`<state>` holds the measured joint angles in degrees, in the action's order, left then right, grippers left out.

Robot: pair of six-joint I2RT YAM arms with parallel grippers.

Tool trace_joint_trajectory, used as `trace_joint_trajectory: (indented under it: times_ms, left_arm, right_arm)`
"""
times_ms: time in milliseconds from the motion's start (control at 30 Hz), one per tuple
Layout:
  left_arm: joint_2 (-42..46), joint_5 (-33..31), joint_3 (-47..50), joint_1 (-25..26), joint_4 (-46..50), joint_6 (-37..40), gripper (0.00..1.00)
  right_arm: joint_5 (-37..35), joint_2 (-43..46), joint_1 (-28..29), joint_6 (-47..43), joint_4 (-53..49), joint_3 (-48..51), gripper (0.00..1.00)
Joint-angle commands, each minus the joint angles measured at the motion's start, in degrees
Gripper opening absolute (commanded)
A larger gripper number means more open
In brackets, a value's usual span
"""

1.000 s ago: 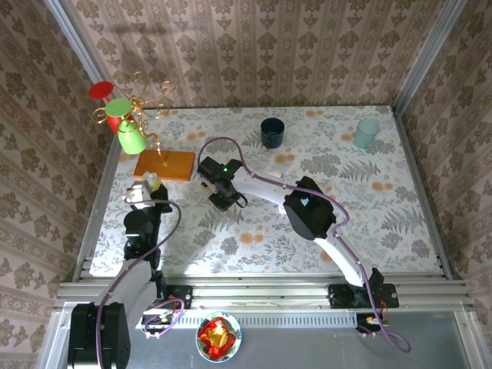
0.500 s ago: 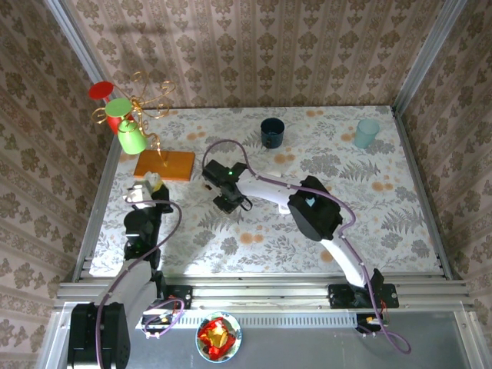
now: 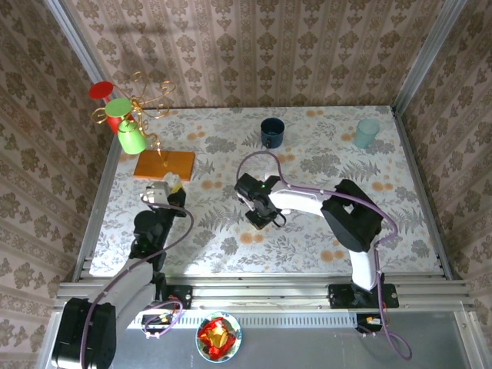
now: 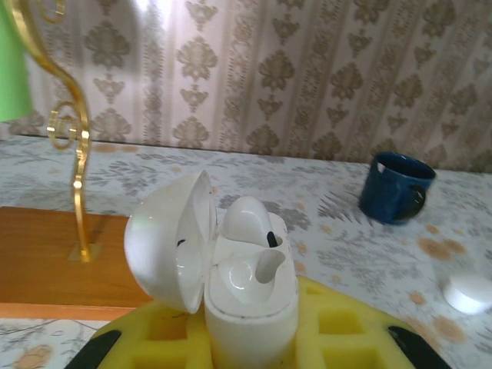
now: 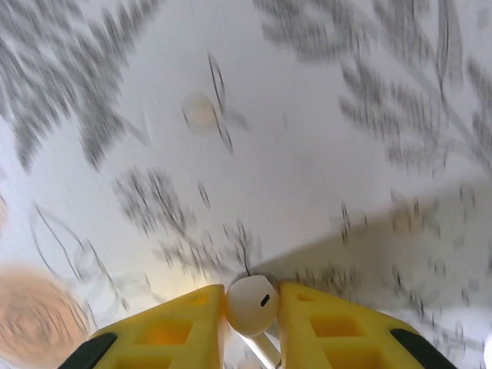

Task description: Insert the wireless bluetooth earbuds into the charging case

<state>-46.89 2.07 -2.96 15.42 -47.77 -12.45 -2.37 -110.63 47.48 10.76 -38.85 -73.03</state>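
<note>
You've got white earbud [image 5: 247,305], yellow pads [image 5: 173,327], white case [image 4: 250,307], navy mug [image 4: 393,187], grey-leaf orange-spotted surface [image 5: 307,154], brown damask wallpaper [image 4: 307,69].

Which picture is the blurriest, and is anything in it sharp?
Right wrist view: blurriest, the flowery tablecloth is smeared into streaks, yet the earbud in the right pincer looks sharp. Left wrist view: the open case is crisp, the blue mug behind is soft. Top external view: sharp, with bright glare along the tablecloth's near edge.

The white charging case [image 4: 250,323] stands upright at lower centre, lid swung open to the left, one earbud [image 4: 247,221] seated inside. A second earbud [image 5: 250,304], glossy white, sits at bottom centre, stem pointing down.
</note>
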Motion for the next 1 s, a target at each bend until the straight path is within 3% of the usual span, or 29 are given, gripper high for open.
trace_joint_trajectory:
  times_ms: [0,100,300,467,633,967]
  left_arm:
    - [-0.14,3.70,-1.30,1.11,0.31,2.92,0.00]
    - [-0.19,6.32,-1.52,1.49,0.16,2.67,0.00]
    - [0.08,7.15,-0.83,1.62,0.10,1.01,0.00]
    - [2.28,-0.31,-0.41,0.72,3.69,-1.43,0.00]
    - [2.78,0.41,-0.38,-5.18,4.16,-3.74,0.00]
    - [3.29,0.71,0.15,-5.75,4.56,-2.85,0.00]
  right_arm:
    - [-1.75,2.48,-0.09,3.16,-2.22,3.60,0.26]
    - [-3.23,3.20,-0.10,3.22,-2.86,3.84,0.28]
    - [-4.99,3.03,0.20,0.50,-7.36,-1.86,0.45]
    - [-4.91,-0.19,0.76,-4.37,-16.96,-9.64,0.54]
    - [-8.63,-6.52,1.69,-5.58,-28.64,-20.26,0.54]
    - [-12.27,-17.35,4.27,-7.07,-39.26,-31.50,0.47]
